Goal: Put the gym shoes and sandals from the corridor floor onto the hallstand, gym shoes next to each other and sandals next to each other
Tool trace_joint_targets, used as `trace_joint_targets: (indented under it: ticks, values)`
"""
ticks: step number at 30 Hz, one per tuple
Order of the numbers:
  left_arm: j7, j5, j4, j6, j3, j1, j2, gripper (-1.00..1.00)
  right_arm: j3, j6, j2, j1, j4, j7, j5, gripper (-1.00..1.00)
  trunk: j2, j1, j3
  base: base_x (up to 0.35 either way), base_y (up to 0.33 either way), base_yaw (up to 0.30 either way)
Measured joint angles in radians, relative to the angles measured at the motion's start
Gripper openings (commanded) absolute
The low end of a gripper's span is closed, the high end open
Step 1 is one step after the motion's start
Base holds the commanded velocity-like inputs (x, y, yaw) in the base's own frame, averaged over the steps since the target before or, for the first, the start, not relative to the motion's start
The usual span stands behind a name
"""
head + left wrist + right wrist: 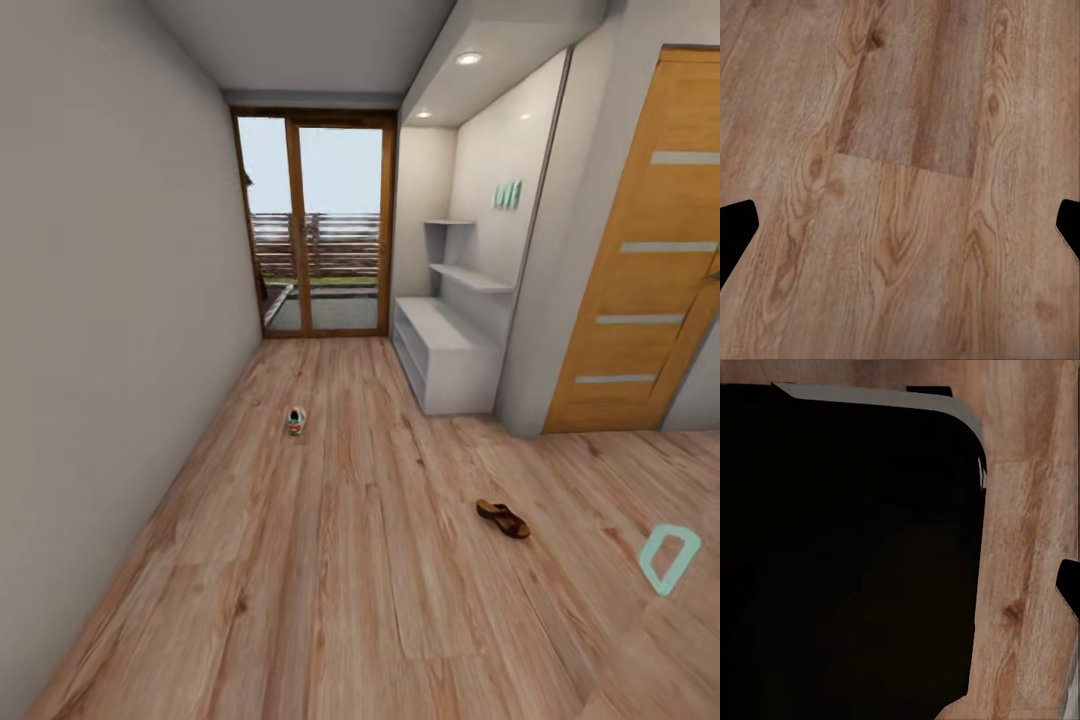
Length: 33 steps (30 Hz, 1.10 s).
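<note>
Step in hand: approach, nothing picked yet. Judging by floor and rack, all placing still to do.

Left claw (900, 225): fingertips (736, 229) set wide apart, nothing between, only bare corridor floor (907, 150) beneath. No shoe near it.

Gym shoe (296, 421): one seen, on the floor mid-corridor, well ahead of both claws, closer to the left wall (110, 300) than to the rack. Standing apart from everything, so free to approach from any side.

Glass door (315, 235) at the far end, past the shoe. No reason to go that deep.

Hallstand (440, 350): far right of the corridor in a recess, well ahead of the claws, bench top and low openings bare from here. Corner pillar (530, 330) just beside it. Mind that edge when swinging in.

Sandal (502, 518): one seen, flat on the floor, nearest target, ahead on the right-claw side, well apart from the shoe.

Right claw: one fingertip (1069, 585) at frame edge over floor, dark bulk (847, 562) covering the rest. Cannot tell if apart or together.

Wooden door (650, 250) and teal outline (668, 557) at far right, off the work path.

Next move, likely: roll forward toward the sandal, stop short, lower the trunk, bring the right claw down over it. Wide open floor, no clutter. Left wall and pillar the only limits.
</note>
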Motion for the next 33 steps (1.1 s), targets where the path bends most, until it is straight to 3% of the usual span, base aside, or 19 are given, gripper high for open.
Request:
trace_joint_targets:
  ticks: [33]
  values:
    - [0.000,0.000,0.000,0.000,0.000,0.000,0.000,1.00,0.000,0.000,0.000,0.000,0.000,0.000,0.000,1.00,0.000,0.000,0.000,0.344,0.000,0.000]
